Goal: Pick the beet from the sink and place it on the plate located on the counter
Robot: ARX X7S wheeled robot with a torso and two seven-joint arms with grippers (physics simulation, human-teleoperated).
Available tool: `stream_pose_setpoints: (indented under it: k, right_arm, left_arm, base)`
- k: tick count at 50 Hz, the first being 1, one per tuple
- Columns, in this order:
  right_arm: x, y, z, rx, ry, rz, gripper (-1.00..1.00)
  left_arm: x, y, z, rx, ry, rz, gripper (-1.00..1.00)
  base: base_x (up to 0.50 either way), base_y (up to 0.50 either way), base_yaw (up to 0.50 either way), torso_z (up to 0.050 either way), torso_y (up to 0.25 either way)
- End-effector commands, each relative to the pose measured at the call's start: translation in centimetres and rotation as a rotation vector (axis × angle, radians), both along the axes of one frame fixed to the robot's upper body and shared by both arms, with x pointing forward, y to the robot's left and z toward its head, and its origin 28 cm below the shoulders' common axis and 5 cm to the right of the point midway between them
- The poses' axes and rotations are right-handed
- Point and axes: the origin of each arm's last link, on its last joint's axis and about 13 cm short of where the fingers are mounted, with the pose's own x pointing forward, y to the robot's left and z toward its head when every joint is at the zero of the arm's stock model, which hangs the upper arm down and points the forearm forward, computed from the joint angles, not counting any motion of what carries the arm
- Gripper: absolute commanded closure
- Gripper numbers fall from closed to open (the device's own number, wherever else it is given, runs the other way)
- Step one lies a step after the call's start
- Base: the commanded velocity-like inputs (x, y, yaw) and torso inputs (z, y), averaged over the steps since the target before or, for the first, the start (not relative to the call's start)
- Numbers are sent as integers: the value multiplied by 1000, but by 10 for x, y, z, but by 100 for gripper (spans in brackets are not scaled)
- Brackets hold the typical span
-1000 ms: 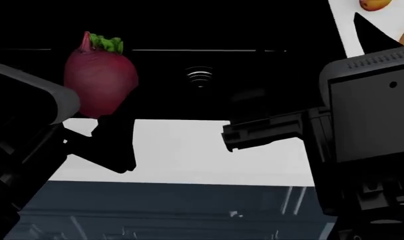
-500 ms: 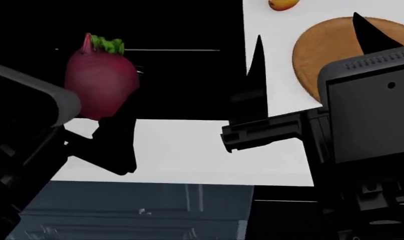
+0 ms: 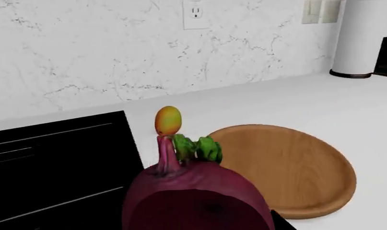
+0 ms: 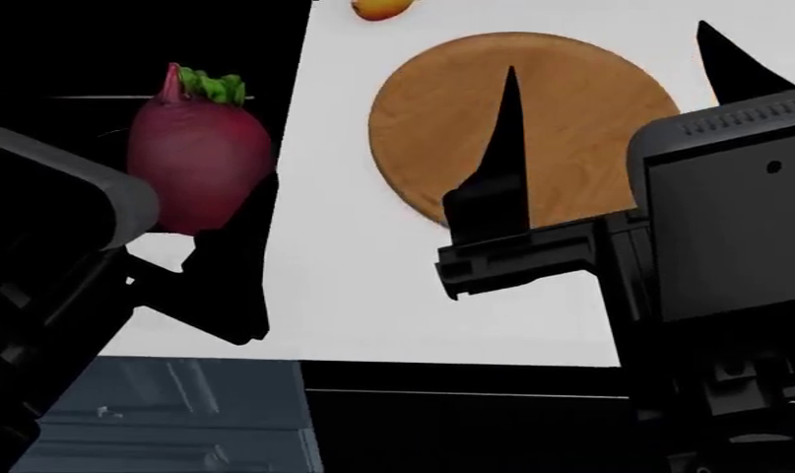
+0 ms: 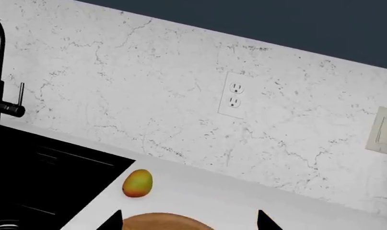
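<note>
Beet (image 4: 197, 163): held up in the air by the left gripper (image 4: 220, 266), over the black sink (image 4: 121, 49) close to its right edge — no longer resting in the basin. Its long axis stands nearly upright, pointed tip and green leaf tuft on top.

Left jaws: pinching the beet at its lower part; in the left wrist view the root (image 3: 196, 196) fills the space right in front of the camera.

Plate (image 4: 526, 123): on the white counter (image 4: 358, 296), just beyond the sink's right edge, lying to the right of the beet and a little farther from the robot. The gap is mostly sideways — the beet has to travel rightward across a strip of bare counter to get above the wooden rim.

Mango (image 4: 377, 8): on the counter behind the plate, near but apart from it; it does not look to be in the way.

Right gripper (image 4: 608, 118): spread, holding nothing, its two dark fingertips hanging over the plate. The left arm already carries the load, so it is the one to finish.

Left arm pose: forearm low at the left of the head view, gripper angled upward with the beet riding above it.

Risk, as a guess: the right fingers crowd the plate's airspace and may need to clear.
</note>
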Motion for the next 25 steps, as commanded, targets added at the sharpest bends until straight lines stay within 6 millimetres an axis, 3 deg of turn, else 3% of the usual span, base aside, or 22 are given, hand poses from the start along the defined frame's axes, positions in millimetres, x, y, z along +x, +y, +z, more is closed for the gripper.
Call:
stream_pose_setpoints:
  k: [1,20,25]
  right_arm:
    - [1,0,-1,-7,-3,-6,-100]
    - [1,1,-2,-11,-15,-3,-100]
    - [1,1,-2,-8,-16,-14,-100]
  left_arm:
    - [0,1,2,-26,-20,14,100]
    - [-1,1,6,-25,-19,14,100]
    - [-1,1,2,-24,-20,14,100]
  base:
    - [0,-500,0,0,0]
    - [3,-500,0,0,1]
    - [211,-42,0,0,2]
